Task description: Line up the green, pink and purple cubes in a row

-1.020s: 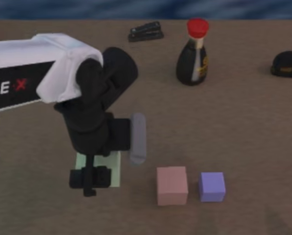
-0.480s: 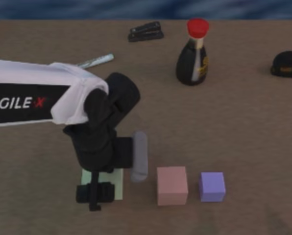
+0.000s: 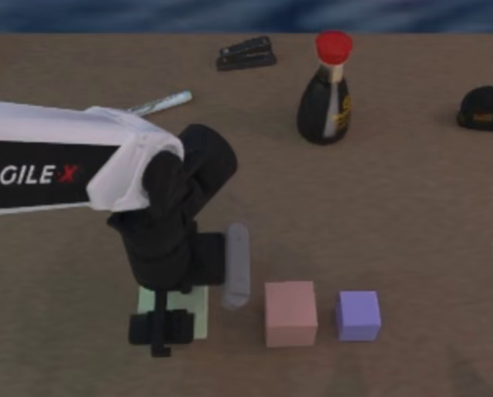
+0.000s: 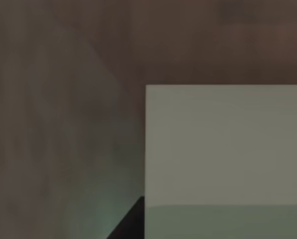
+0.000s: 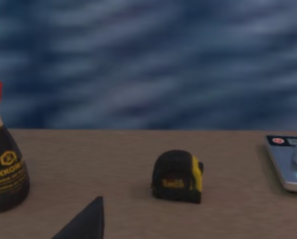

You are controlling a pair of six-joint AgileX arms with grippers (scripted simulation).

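Three matte cubes sit along the tabletop (image 3: 412,215): pale green cube (image 3: 198,310) beneath the left arm's jaws (image 3: 160,328), whose state I cannot tell, pale pink cube (image 3: 290,313), lavender-purple cube (image 3: 358,315).

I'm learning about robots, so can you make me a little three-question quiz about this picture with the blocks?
1. True or false: the pink block sits between the green block and the purple block.
2. Which thing has a red cap? A) the tape measure B) the sauce bottle C) the stapler
3. Fill in: the left gripper is right over the ______ block.

Key
1. True. In the top view the three blocks run green, pink, purple from left to right.
2. B, the sauce bottle.
3. Green. The arm hides most of that block, and the right gripper is not seen from above.
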